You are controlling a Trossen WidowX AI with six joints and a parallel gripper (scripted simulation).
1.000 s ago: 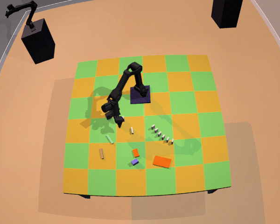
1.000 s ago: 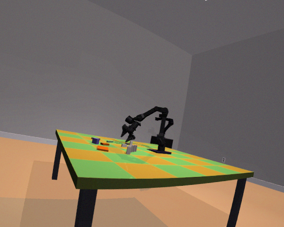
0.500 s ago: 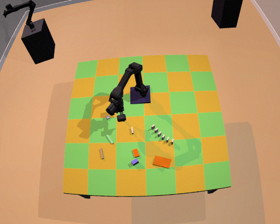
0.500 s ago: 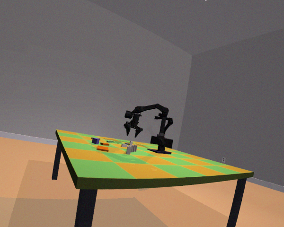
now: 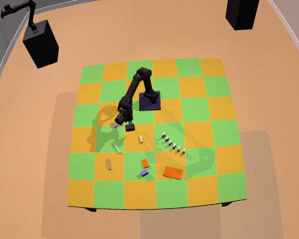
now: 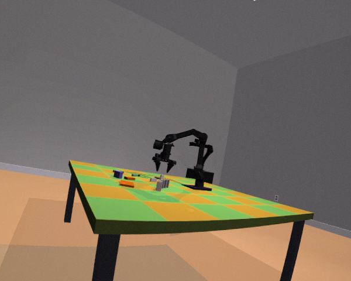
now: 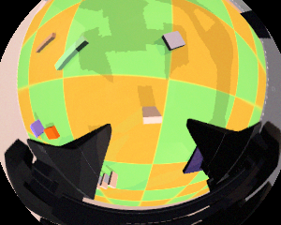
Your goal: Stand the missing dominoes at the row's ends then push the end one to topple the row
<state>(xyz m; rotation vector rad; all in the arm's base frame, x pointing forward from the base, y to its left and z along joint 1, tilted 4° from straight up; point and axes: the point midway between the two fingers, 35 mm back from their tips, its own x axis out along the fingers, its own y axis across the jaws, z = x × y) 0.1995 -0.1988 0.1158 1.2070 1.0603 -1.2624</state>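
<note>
table (image 5: 209, 190): green-orange checks | arm (image 5: 134, 87): black | dominoes (image 5: 174, 145): cream

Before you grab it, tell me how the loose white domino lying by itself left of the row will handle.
The loose domino looks like a stiff, flat-faced block, so it probably will not roll or bend. Lying flat, it offers only thin sides, so the open gripper may need careful alignment. Stood on its narrow end like the row, it would likely tip easily.
</note>
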